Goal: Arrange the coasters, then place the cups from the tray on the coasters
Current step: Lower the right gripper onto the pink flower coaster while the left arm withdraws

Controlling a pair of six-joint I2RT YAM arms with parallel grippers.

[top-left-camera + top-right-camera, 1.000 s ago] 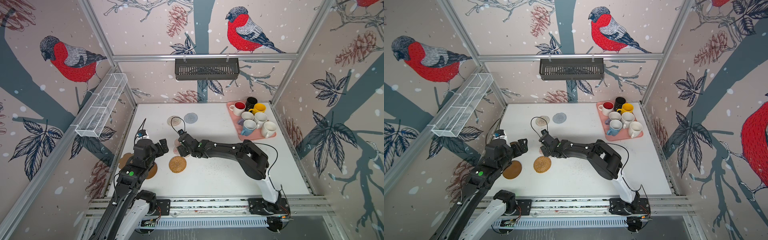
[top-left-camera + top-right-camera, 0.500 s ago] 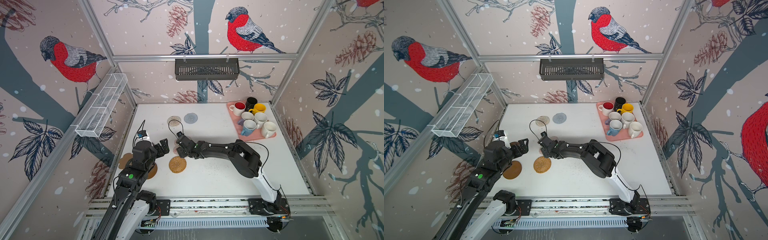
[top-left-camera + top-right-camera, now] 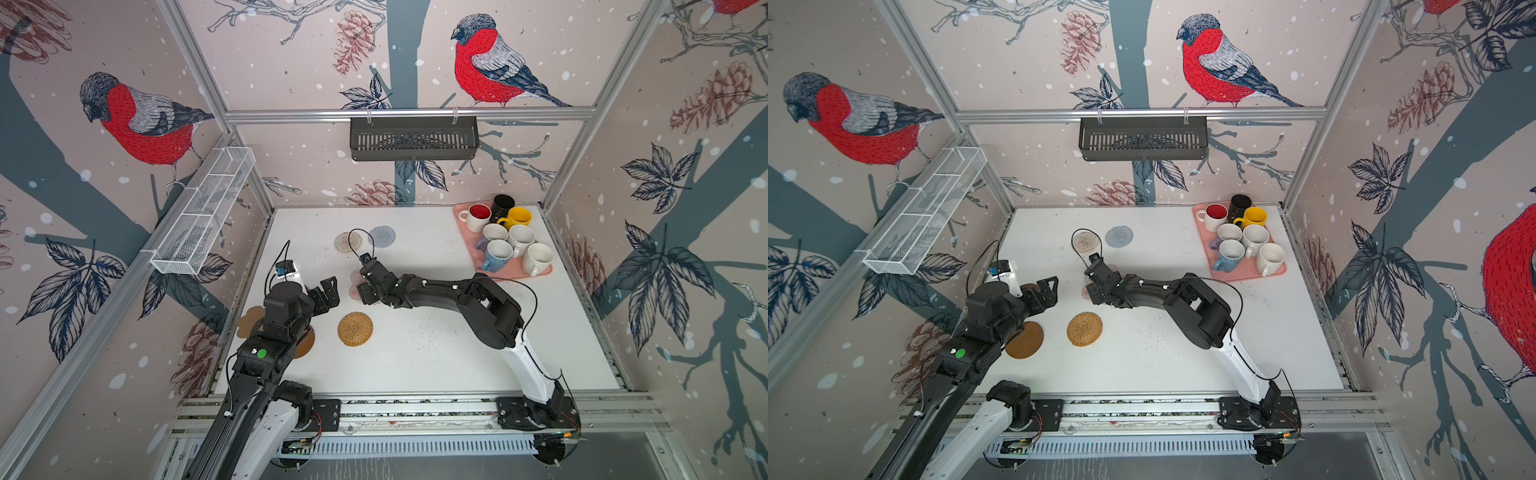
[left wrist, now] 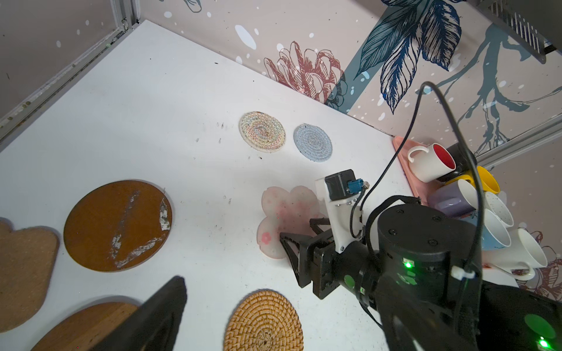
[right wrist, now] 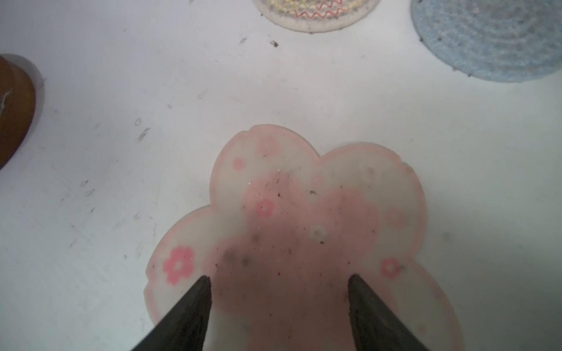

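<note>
Right wrist view: right tool (image 5: 278,281) jaws spread, gripping nothing, tips over pink flower coaster (image 5: 304,212), probably to slide it into line | left tool (image 3: 328,293) wide open, empty, off to one side | cups (image 3: 519,237) on tray (image 3: 513,275) | tip contact unclear; cork flower coaster (image 3: 245,322) half hidden by left arm (image 3: 266,353)

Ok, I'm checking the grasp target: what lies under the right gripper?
A translucent pink flower-shaped coaster lies flat on the white table beneath the right gripper, whose jaws stand apart over it. The petals nearest the wrist are covered, so contact cannot be told.
</note>
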